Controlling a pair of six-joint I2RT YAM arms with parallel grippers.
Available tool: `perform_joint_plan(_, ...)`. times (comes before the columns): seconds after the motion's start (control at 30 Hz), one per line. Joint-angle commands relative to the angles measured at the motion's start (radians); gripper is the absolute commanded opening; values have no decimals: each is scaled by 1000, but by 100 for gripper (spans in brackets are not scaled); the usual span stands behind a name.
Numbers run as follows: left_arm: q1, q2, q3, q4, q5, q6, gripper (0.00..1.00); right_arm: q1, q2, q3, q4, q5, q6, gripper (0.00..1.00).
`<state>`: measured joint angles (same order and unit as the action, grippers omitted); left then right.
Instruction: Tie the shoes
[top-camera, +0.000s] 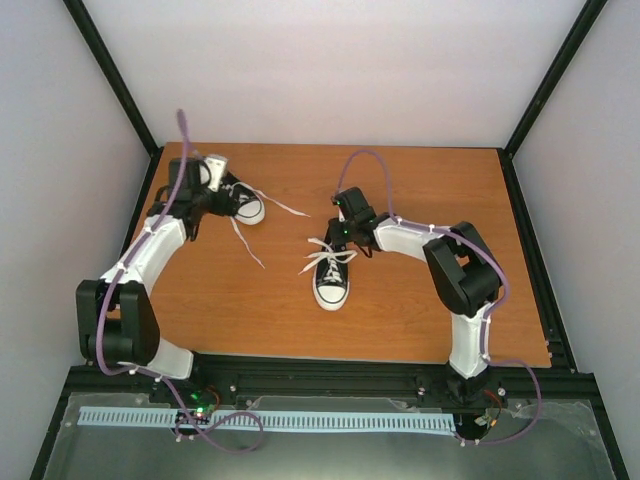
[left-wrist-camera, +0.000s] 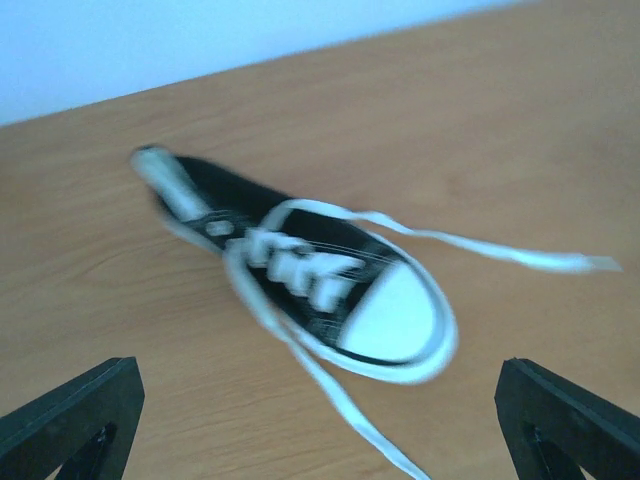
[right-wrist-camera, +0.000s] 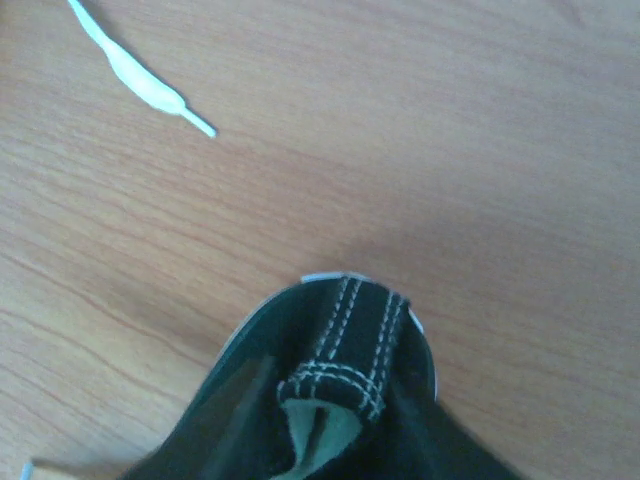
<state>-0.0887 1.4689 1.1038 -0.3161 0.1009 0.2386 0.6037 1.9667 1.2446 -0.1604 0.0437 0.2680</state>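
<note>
Two small black shoes with white toe caps lie on the wooden table. The left shoe (top-camera: 243, 201) is at the far left, toe pointing right; its loose white laces (top-camera: 249, 243) trail across the wood. My left gripper (top-camera: 210, 192) hovers over its heel end, and in the left wrist view this blurred shoe (left-wrist-camera: 300, 270) lies beyond my wide-open left gripper (left-wrist-camera: 315, 390), which holds nothing. The right shoe (top-camera: 332, 280) points toward the near edge, laces tied in a bow. My right gripper (top-camera: 346, 236) sits at its heel (right-wrist-camera: 350, 340), which looks pinched between the jaws.
A loose lace end (right-wrist-camera: 140, 85) lies on the wood beyond the right shoe's heel. The table (top-camera: 420, 320) is walled by black frame posts and white panels on three sides. Both arm bases stand at the near edge.
</note>
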Motion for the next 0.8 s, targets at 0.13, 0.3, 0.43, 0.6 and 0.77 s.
perform_joint_plan(0.13,133,-33,-5,155,-285,-322,100,-122,-204,-68,98,-126,-55,99)
perform_joint_plan(0.3,144,-40,-74,143,-166,-254,100,-305,-485,-270,155,-238,-36,100)
perform_joint_plan(0.43,176,-45,-169,176,-92,-231,100,-451,-700,-462,176,-146,-18,100)
perform_joint_plan(0.6,262,-93,-303,250,23,-224,100,-533,-991,-769,317,29,35,100)
perform_joint_plan(0.77,277,-154,-431,330,67,-210,100,-536,-1035,-875,343,97,71,100)
